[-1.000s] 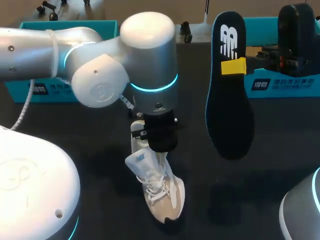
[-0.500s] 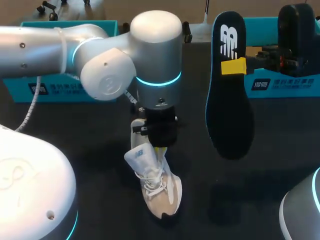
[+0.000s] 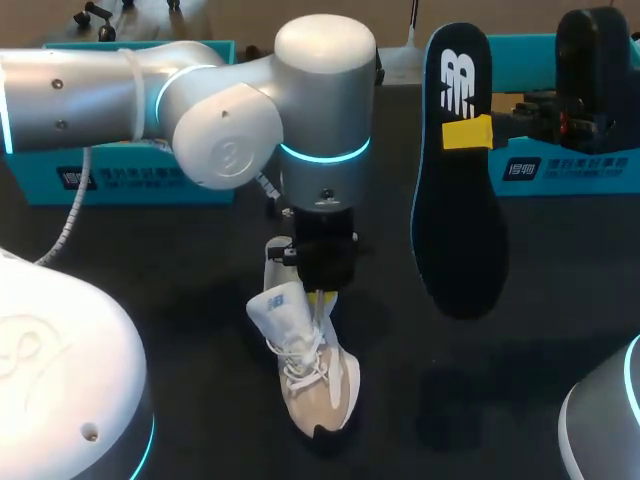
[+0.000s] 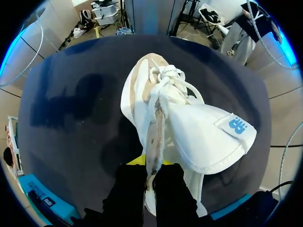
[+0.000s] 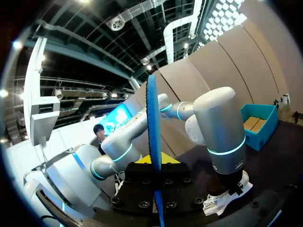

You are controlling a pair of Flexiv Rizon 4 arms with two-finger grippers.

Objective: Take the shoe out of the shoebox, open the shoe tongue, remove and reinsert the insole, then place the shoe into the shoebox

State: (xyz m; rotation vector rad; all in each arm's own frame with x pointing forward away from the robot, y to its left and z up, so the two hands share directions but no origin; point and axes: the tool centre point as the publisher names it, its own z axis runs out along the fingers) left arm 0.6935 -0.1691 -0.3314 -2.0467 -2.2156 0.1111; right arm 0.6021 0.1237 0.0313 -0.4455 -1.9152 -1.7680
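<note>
The left gripper point(image 3: 322, 292) points straight down over the middle of the dark table point(image 3: 200, 270), its fingers nearly together and pinching a thin edge of the shoe's upper beside the laces. In the left wrist view that edge runs up between the two black fingers point(image 4: 130, 187), with a yellow tip just showing behind it. The shoe point(image 3: 318, 385) is white and beige and hangs from this grip just below the gripper, its toe pointing toward the near edge of the table. Whether the heel is lifted off the table is hard to tell. The tongue point(image 4: 213, 137), white with a small blue label, is folded out to one side, away from the laces point(image 4: 163, 85).

Behind the left arm a teal box point(image 3: 130, 180) stands at the back of the table.

To the right, well apart from the shoe, the dark insole point(image 3: 458, 200) hangs upright in the air, heel end up. The right gripper point(image 3: 467, 132) clamps it on both faces near that upper end. In the right wrist view the insole point(image 5: 152, 142) is edge-on between the fingers. Another teal box point(image 3: 570, 170) lies behind it.
</note>
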